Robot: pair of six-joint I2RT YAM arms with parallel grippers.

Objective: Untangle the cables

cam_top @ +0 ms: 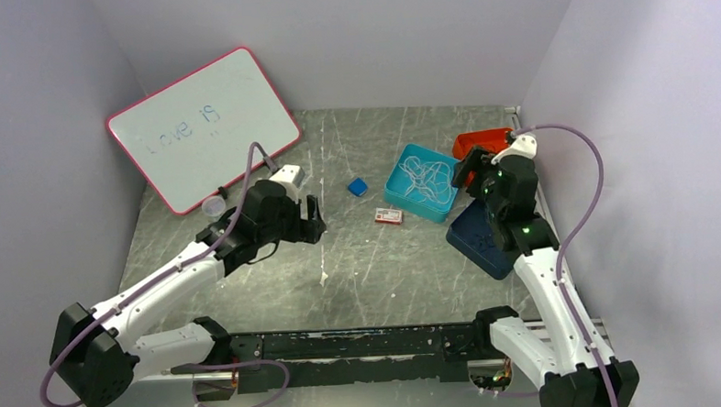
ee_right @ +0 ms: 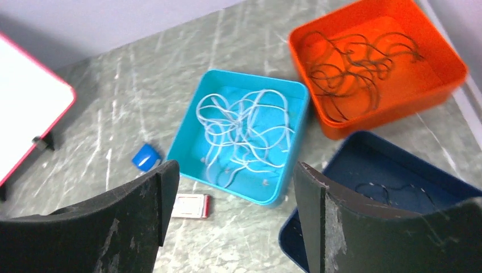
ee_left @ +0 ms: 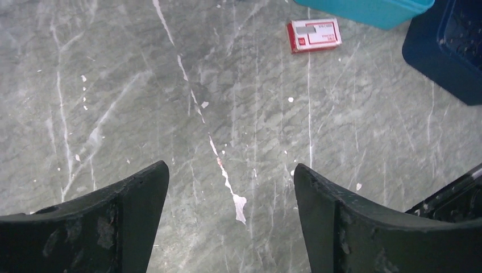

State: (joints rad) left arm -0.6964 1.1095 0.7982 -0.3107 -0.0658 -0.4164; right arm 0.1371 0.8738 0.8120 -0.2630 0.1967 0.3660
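Surface: grey marble-patterned table (cam_top: 378, 267), scratched and flecked with white.
Room: pale lilac walls (cam_top: 377, 38) close you in on three sides. A whiteboard (cam_top: 202, 128) leans at the back, well left of the teal tray (ee_right: 185, 145).
Where: white cables (ee_right: 244, 131) lie inside the teal tray. The dark cables (ee_right: 347, 68) are in the orange tray (ee_right: 392, 114) just beyond its right corner. One dark strand (ee_right: 392, 190) is in the navy tray (ee_right: 352, 153) just beside its near right side.
Heading: you get no single long axis; the loops run every way across each tray floor.
Look: very thin, limp, loosely knotted.
Left gripper (ee_left: 230, 166): jaws apart over bare table, well left of the teal tray, nothing between them.
Right gripper (ee_right: 236, 164): jaws apart, empty, above the teal tray's near right side.
Oddments: card (ee_left: 314, 35) just in front of the teal tray, blue block (cam_top: 357, 187) just left of it.
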